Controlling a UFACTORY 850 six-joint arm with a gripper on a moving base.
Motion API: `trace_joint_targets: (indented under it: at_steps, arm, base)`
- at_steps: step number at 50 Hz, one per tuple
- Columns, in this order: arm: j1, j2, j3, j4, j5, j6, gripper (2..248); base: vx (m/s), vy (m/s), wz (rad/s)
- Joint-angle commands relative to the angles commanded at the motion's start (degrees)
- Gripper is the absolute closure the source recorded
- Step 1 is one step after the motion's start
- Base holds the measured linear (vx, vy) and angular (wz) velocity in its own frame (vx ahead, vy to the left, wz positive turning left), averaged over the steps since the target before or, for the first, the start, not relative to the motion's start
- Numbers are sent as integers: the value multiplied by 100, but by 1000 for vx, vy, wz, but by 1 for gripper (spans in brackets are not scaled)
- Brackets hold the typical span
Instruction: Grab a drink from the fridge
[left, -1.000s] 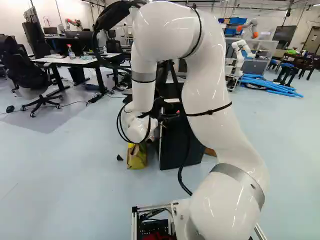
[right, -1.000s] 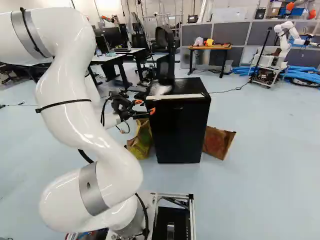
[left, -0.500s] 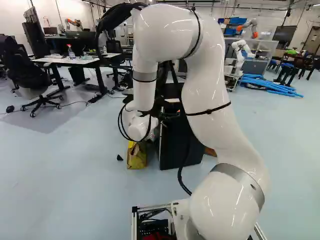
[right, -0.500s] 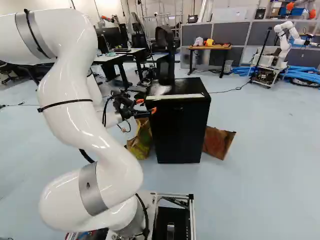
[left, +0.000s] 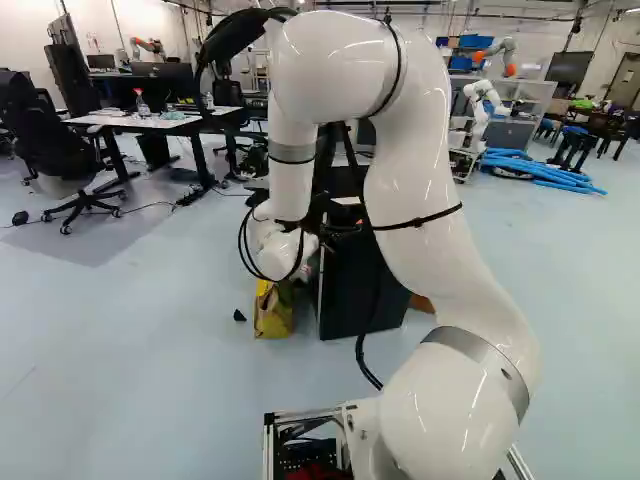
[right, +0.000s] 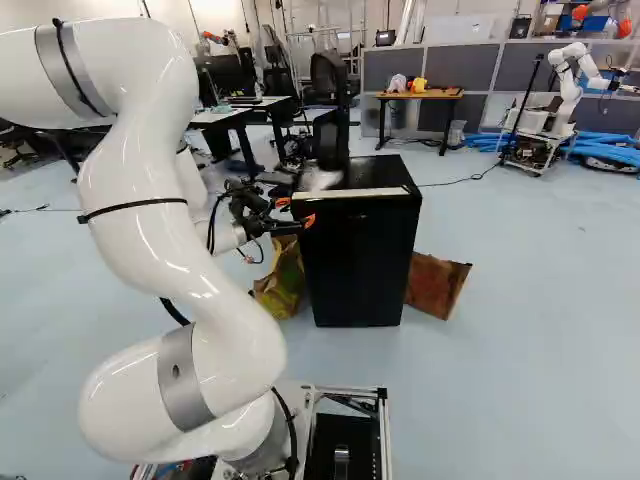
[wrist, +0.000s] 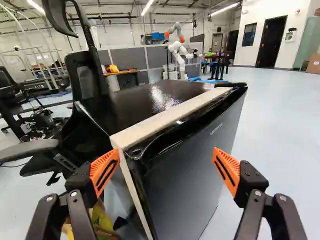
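In the right base view my gripper (right: 292, 212) is at the near left upper corner of the black fridge (right: 360, 260). The wrist view shows the gripper (wrist: 166, 170) open, its orange pads wide apart, with nothing held. The fridge door (wrist: 190, 170) stands ahead of and between the fingers, its top corner near one finger; whether they touch, I cannot tell. The door looks closed, with a pale strip (wrist: 165, 116) along the top edge. No drink is in sight. In the left base view the arm partly hides the fridge (left: 350, 290).
A yellow-green bag (right: 282, 280) stands beside the fridge, a brown bag (right: 436, 284) on its other side. An office chair (wrist: 87, 80) is close behind the fridge. Desks (left: 140, 122) stand farther off. Another robot (right: 568, 80) is at the back right.
The gripper has shifted slightly toward the fridge's front corner, the arm moving a little with it. The base, fridge and bags have stayed put.
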Motion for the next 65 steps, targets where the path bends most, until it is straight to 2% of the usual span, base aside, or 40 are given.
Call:
trace_joint_targets:
  at_steps: [48,65]
  arm:
    - [-128,-2,-4,1,0,0,3]
    - [-142,2,4,115,-68,0,3]
  base:
    - [0,0,0]
    - [0,0,0]
